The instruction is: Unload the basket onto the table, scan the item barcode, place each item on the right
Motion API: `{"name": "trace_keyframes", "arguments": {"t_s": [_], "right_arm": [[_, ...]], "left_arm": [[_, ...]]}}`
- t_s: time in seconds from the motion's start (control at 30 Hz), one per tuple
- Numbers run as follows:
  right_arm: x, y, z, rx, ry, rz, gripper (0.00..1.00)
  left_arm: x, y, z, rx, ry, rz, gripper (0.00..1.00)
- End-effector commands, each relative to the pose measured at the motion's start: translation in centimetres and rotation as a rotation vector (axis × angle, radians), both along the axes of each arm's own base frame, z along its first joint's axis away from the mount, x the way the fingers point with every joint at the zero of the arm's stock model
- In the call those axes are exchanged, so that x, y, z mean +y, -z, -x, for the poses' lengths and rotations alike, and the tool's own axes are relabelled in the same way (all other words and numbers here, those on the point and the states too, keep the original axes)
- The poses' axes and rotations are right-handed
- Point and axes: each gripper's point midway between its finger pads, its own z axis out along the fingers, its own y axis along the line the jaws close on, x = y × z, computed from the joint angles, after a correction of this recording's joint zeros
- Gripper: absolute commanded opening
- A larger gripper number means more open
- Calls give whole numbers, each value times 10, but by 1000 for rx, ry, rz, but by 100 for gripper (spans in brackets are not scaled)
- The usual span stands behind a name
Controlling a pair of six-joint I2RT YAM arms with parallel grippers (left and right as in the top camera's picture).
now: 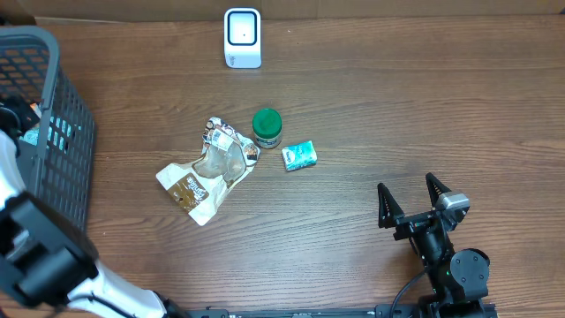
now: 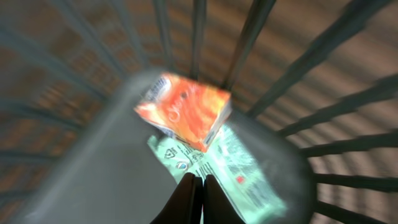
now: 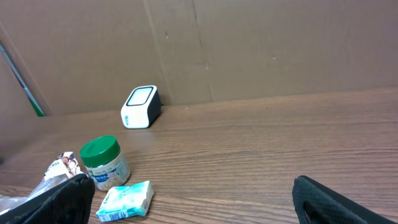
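Note:
Through my left wrist view I look down into the dark wire basket (image 2: 323, 68). An orange box (image 2: 186, 112) lies there on top of a pale green packet (image 2: 239, 168) with printed barcode lines. My left gripper (image 2: 201, 177) is shut, its tips pressed together at the packet's near edge; whether they pinch the packet I cannot tell. From overhead the left arm (image 1: 9, 150) shows, reaching into the basket (image 1: 53, 106). The white scanner (image 1: 242, 37) stands at the table's far edge. My right gripper (image 1: 410, 196) rests open and empty at the front right.
A green-lidded jar (image 1: 267, 127), a small teal packet (image 1: 299, 155) and a crumpled brown-and-white bag (image 1: 207, 170) lie mid-table. The right wrist view shows the jar (image 3: 104, 163), the teal packet (image 3: 127, 200) and the scanner (image 3: 140, 107) before a cardboard wall.

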Motion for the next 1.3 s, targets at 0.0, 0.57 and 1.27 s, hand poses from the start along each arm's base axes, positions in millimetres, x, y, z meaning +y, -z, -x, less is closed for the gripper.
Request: {"name": "trace_keyframes", "arguments": {"t_s": [0.0,0.57,1.27], "right_arm": [[1,2,0,-1,-4,-3,100],[1,2,0,-1,-4,-3,100],[1,2,0,-1,-4,-3,100]], "left_arm": [[-16,-94,10,-178,-59,-32,4],[-72,-153,30,-229,-24,-50,22],[24,54,-41,76,160,-170,73]]}}
